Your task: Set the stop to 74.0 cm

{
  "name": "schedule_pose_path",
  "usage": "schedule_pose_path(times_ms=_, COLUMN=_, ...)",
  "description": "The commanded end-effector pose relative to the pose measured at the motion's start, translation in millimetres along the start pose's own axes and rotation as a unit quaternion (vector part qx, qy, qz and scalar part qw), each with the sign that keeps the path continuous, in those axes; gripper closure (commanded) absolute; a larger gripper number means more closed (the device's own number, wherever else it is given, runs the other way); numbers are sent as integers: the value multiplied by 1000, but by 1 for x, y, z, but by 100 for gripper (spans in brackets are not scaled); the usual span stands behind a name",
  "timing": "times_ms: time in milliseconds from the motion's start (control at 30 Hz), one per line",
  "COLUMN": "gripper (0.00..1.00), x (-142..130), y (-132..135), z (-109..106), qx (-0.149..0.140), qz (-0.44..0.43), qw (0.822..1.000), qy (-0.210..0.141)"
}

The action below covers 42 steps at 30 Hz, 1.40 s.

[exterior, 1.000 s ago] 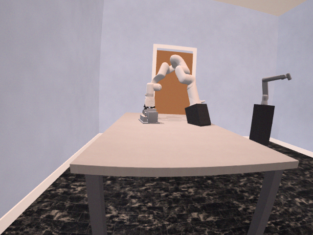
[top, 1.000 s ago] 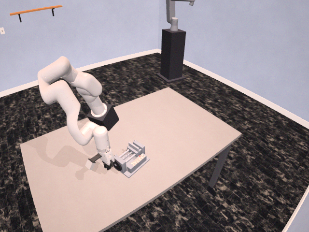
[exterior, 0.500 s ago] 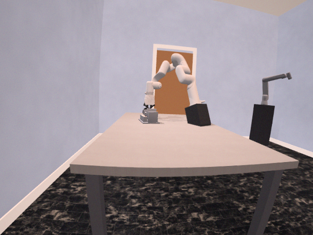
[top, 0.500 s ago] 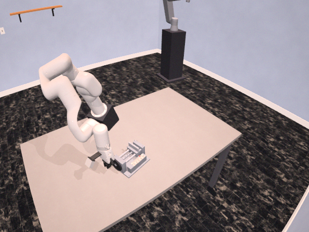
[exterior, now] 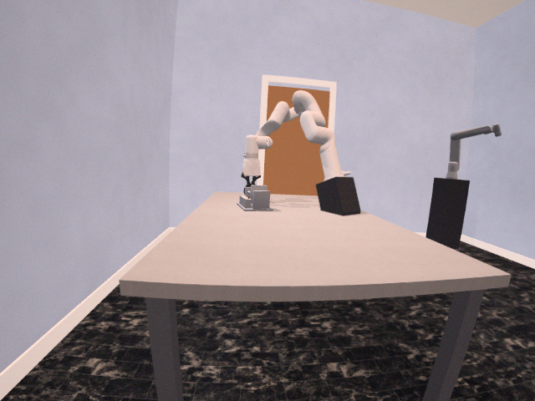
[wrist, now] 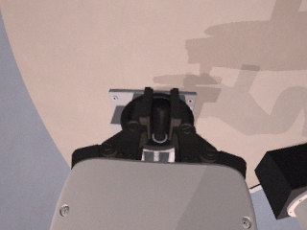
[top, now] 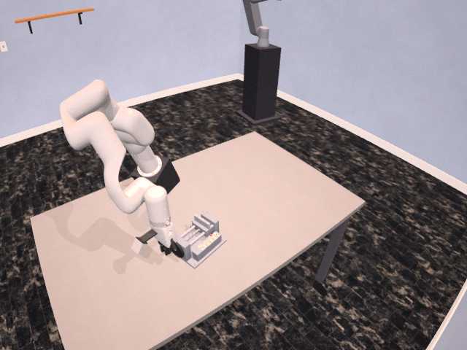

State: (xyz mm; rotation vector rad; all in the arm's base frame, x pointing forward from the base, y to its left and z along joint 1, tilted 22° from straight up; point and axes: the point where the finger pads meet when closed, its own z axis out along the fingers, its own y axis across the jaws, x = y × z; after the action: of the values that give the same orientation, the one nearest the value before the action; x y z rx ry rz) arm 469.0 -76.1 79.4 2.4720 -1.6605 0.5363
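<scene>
Writing: pale scale strip with a small red mark on the grey fixture; figures too small to read, so the 74.0 cm setting cannot be confirmed.
Fingers: drawn narrow, holding the upright dark grip of the handwheel.
Handwheel: black, round; at the fixture's end toward the table's left corner, top view.
Stop: which block it is, cannot tell.
Edges: fixture inside the long edge opposite the arm's black base; open room between fixture and the table's right corner, top view.
Table: pale, matte; arm's shadow beside the fixture.
Room: blue walls; dark mottled floor; second arm on a black pedestal.

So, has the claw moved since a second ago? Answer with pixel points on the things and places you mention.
Yes, upward: in the exterior view, the claw (top: 166,249) (exterior: 250,184) (wrist: 161,99) is higher above the device's base plate (top: 195,264) (exterior: 255,210) (wrist: 115,93) than before.
</scene>
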Motion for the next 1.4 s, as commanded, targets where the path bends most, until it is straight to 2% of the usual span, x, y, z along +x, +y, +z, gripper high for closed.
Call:
schedule_pose_path(times_ms=0, gripper=94, x=0, y=-11, z=0, qx=2, qz=-1, qw=1000, qy=0)
schedule_pose_path(times_ms=367, gripper=94, x=0, y=-28, z=9, qx=2, qz=0, qw=1000, qy=0)
schedule_pose_path(times_ms=867, gripper=94, x=0, y=-36, z=38, qx=2, qz=0, qw=1000, qy=0)
schedule_pose_path(times_ms=1100, gripper=94, x=0, y=-27, z=55, qx=2, qz=0, qw=1000, qy=0)
schedule_pose_path(times_ms=1367, gripper=94, x=0, y=-2, z=64, qx=2, qz=0, qw=1000, qy=0)
